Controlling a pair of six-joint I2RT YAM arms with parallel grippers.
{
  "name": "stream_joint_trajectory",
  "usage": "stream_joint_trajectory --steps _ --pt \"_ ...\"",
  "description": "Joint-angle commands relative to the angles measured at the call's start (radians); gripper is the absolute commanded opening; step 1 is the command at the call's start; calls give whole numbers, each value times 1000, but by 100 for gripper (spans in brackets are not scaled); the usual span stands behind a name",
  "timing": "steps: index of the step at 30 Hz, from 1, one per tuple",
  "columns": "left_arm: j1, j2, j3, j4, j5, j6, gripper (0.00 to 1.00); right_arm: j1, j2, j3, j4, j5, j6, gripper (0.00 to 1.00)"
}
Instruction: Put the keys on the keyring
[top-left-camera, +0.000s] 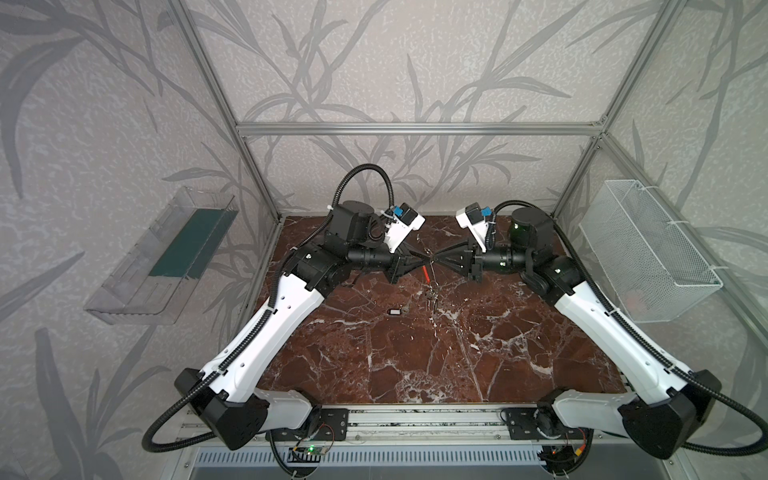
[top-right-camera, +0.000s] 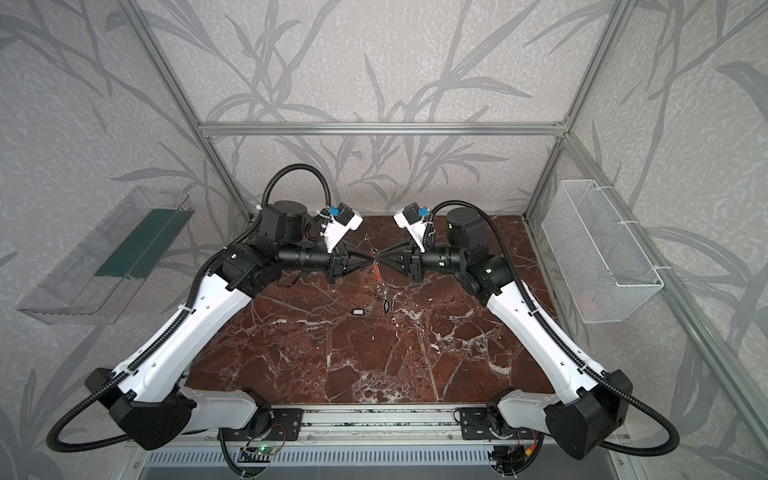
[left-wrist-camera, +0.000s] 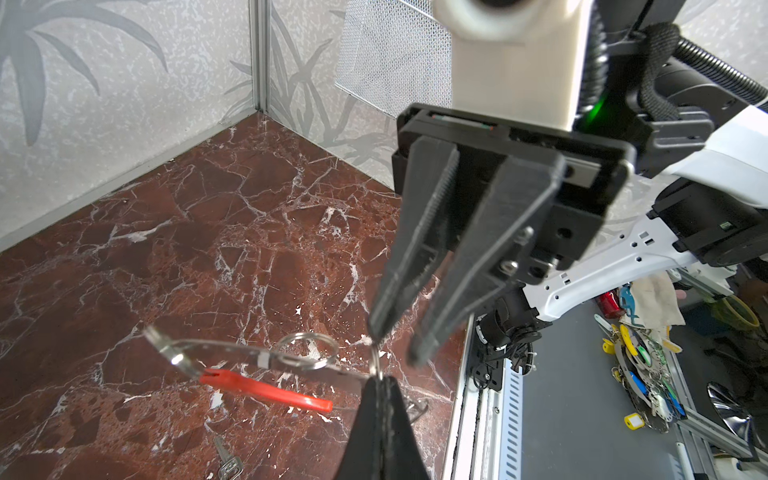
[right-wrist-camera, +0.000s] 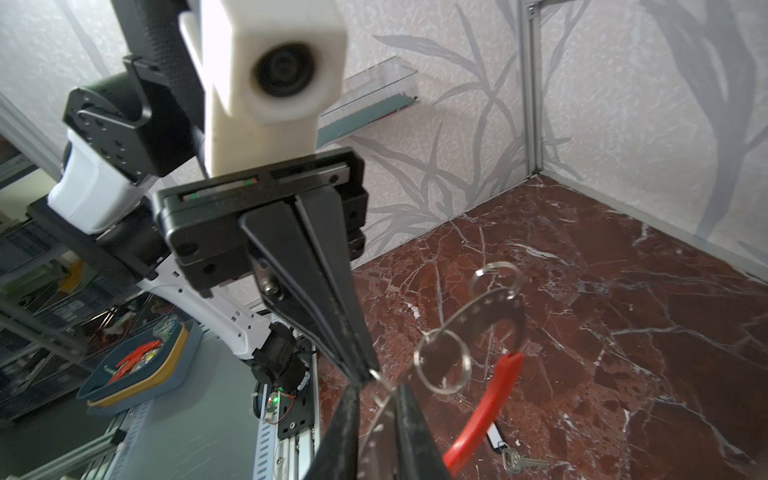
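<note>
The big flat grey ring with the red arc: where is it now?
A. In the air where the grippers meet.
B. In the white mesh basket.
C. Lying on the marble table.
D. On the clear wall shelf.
A: the flat grey keyring with its red arc hangs above the red marble table, pinched by the shut left gripper.

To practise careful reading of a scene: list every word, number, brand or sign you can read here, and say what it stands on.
Nothing here can be read.
Key tag on the table: its white label is too small to read in both top views.
</note>
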Motion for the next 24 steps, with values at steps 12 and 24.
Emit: stream_joint_trajectory --steps 12,24 --pt "-1 -3 29 21 48 -10 0 2 -12 -21 88 -125 38 19" --pt "-3 -13 23 29 55 -23 0 43 10 14 -28 -82 -41 16"
